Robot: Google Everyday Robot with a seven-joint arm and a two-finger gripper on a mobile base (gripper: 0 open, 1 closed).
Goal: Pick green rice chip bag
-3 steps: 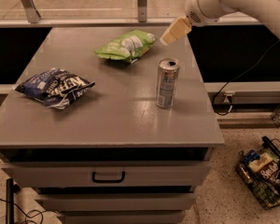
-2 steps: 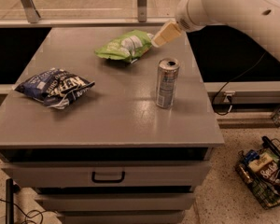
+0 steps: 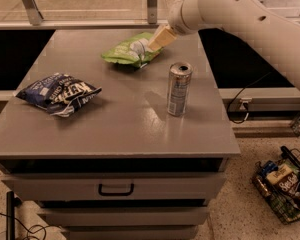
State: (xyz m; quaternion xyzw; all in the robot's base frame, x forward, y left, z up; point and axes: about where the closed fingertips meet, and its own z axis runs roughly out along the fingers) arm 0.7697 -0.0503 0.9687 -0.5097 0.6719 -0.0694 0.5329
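Note:
The green rice chip bag is a crinkly lime-green bag with a white patch. It lies flat at the far middle of the grey cabinet top. My gripper hangs from the white arm that comes in from the upper right. Its cream-coloured tip is at the bag's right end, well above it.
A dark blue-and-white chip bag lies at the left of the top. A silver can stands upright right of centre, in front of the gripper. A wire basket of snacks sits on the floor at the right. Drawers face the front.
My arm has moved left and down, bringing the gripper from right of the green bag to its right end. The bags and the can have not moved.

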